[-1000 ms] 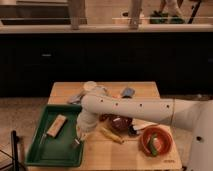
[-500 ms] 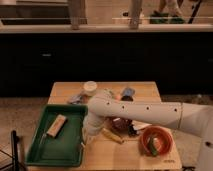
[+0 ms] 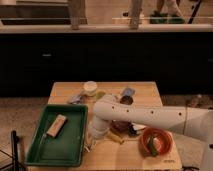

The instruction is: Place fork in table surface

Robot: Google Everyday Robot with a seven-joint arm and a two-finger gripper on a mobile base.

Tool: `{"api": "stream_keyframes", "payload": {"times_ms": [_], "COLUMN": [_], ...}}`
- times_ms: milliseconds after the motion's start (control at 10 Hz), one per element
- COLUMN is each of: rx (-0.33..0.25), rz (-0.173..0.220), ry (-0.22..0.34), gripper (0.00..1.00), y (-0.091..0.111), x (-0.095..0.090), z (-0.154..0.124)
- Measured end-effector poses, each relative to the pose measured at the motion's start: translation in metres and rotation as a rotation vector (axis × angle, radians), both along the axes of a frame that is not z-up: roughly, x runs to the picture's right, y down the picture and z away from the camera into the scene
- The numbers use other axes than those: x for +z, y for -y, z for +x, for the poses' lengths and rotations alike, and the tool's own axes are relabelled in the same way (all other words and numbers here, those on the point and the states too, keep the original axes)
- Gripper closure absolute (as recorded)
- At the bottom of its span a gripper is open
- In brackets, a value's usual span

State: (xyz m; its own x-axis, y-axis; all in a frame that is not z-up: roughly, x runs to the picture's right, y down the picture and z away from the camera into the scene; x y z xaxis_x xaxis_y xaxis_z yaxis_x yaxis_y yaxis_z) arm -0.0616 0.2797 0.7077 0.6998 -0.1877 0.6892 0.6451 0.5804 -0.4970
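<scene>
My gripper [image 3: 92, 141] hangs at the end of the white arm [image 3: 150, 117], right over the right rim of the dark green tray [image 3: 35, 155], where the tray meets the tan wooden table surface [image 3: 120, 157]. A slim pale piece, the fork [image 3: 89, 148], sticks down from the gripper and is held just above the rim. The gripper is shut on it. Most of the fork is hidden by the gripper.
A tan block [image 3: 56, 125] lies in the tray. A yellow banana-like piece [image 3: 116, 138] and a dark object [image 3: 122, 126] lie under the arm. A red bowl [image 3: 156, 142] stands at the right. A white cup [image 3: 90, 88] and blue items [image 3: 128, 93] sit at the back.
The gripper has moved right with the fork, from over the tray's inside to its right rim next to the table surface.
</scene>
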Motion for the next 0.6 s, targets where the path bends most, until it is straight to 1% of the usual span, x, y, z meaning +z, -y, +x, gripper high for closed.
{"api": "stream_keyframes", "payload": {"times_ms": [100, 200, 400, 500, 600], "rx": [0.004, 0.015, 0.029, 0.040, 0.051], "rz": [-0.015, -0.047, -0.079, -0.093, -0.099], "ry": [-0.007, -0.025, -0.046, -0.060, -0.071], "gripper": [0.98, 0.98, 0.98, 0.94, 0.86], "y": [-0.006, -0.019, -0.033, -0.040, -0.045], "x": [0.001, 0.003, 0.007, 0.010, 0.014], "z": [0.005, 0.015, 0.027, 0.031, 0.033]}}
